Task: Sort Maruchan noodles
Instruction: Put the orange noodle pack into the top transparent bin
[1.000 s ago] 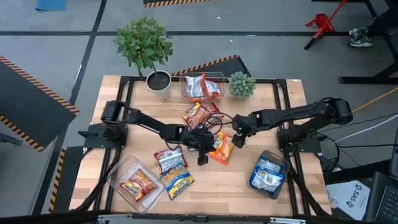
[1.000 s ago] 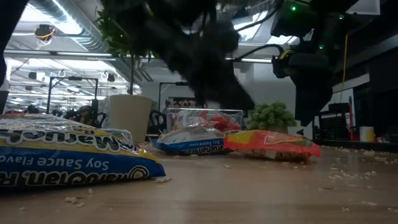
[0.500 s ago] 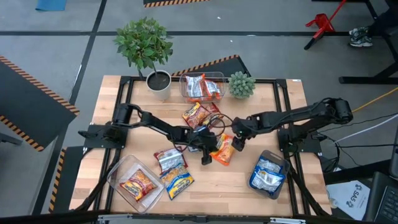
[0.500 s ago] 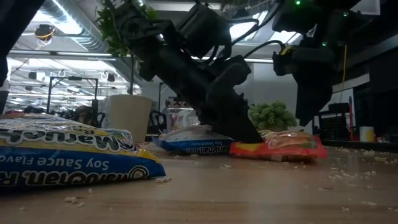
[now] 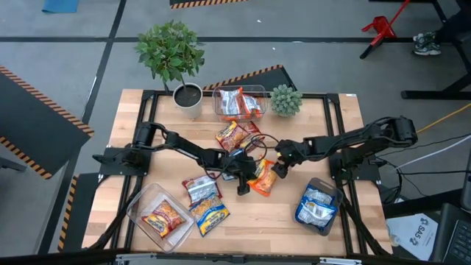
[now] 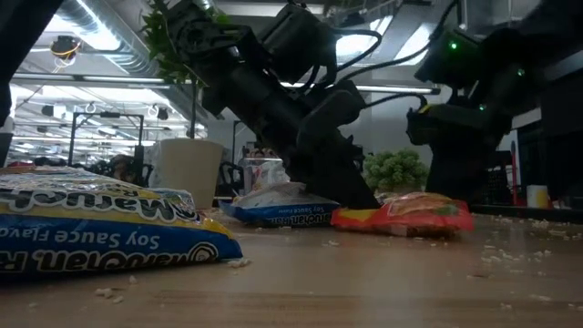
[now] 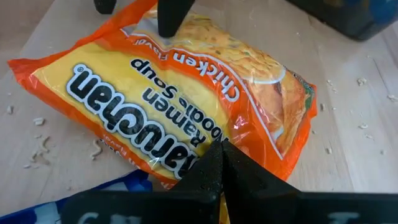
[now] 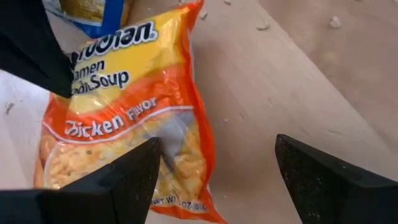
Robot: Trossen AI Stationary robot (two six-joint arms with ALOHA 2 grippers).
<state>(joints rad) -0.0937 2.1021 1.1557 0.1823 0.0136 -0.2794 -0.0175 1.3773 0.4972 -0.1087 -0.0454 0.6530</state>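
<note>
An orange chicken-flavour Maruchan noodles packet point(image 5: 263, 177) lies flat on the wooden table near its middle. My left gripper point(image 5: 243, 185) is shut, its tip down on the packet's near-left edge. My right gripper point(image 5: 280, 171) stands open, low over the packet's right end. In the right wrist view one finger point(image 8: 118, 177) is above the packet point(image 8: 124, 118) and the other point(image 8: 329, 180) above bare wood. I cannot tell whether either finger touches it. A blue packet point(image 6: 273, 208) lies behind the orange one point(image 6: 405, 214). My left gripper presses its shut fingertips point(image 7: 217, 152) on the orange packet's long edge point(image 7: 186, 163), beside the brand print. The fingers slant down from the table's left. The packet lies flat on the table under them.
A blue packet and a dark red one lie near the front left, and a red one point(image 5: 232, 136) lies behind the grippers. Clear tubs hold packets at the front left point(image 5: 158, 213), far middle point(image 5: 239, 103) and front right point(image 5: 318, 205). Two potted plants point(image 5: 180, 59) stand along the far edge.
My left gripper has come down, shut, onto the orange packet's edge and then stayed there. My right gripper has tipped its fingers down and sunk toward the packet's right end in the last half second.
</note>
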